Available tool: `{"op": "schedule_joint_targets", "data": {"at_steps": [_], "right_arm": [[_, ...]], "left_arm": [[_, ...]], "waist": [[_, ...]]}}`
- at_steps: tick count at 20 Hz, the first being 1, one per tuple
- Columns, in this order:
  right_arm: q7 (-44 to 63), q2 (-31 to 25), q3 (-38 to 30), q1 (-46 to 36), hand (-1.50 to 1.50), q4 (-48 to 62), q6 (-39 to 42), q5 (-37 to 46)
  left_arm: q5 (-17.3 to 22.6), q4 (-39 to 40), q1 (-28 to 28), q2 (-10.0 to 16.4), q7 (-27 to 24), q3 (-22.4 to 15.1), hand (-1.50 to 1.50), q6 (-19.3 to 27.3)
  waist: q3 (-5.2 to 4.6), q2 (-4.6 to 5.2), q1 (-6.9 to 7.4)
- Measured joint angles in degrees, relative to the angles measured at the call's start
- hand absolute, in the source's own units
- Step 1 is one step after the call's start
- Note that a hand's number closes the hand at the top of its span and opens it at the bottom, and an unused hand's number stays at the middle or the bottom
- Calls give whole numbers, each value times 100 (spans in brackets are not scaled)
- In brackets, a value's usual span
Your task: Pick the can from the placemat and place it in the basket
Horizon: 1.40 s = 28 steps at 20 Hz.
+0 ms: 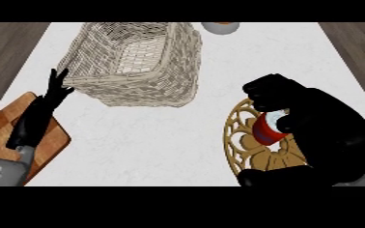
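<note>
A red can [266, 129] with a pale top stands on the round golden openwork placemat [239, 136] at the right of the head view. My right hand [314, 121] is curled round the can from the right and above, hiding part of it. The woven wicker basket [135, 63] sits at the upper left of the white counter, open side up. My left hand [39, 113] rests open at the left edge, fingers pointing up, just left of the basket's near corner.
A wooden cutting board [50, 142] lies under the left forearm at the lower left. A grey round object with an orange inside [219, 27] sits at the far edge to the right of the basket. Dark wood borders the white counter on both sides.
</note>
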Motion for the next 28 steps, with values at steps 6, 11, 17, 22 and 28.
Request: {"op": "schedule_joint_targets", "data": {"at_steps": [6,11,17,22,28], "right_arm": [[-967,-67,-1077,551,-150,-648,-1357,1465],[-1265,34,-1786,1880,-150,-790,-2293,2377],[-1890,-326,-1748,3784,-150,-779,-2308,3518],[-2718,-224,-1493,5216,-150,-824,-2654,4260],[-3517,292,-1254,6528,-150,-683,-3249,4572]], "left_arm": [[86,-14,548,221,129,509,0,411],[158,-206,1095,316,141,879,0,746],[168,-385,1431,269,59,1018,0,939],[124,-508,1592,199,22,942,0,971],[12,-507,1568,91,14,781,0,967]], "waist": [[57,-58,-678],[75,47,-994],[33,176,-974],[25,205,-832],[23,236,-599]]}}
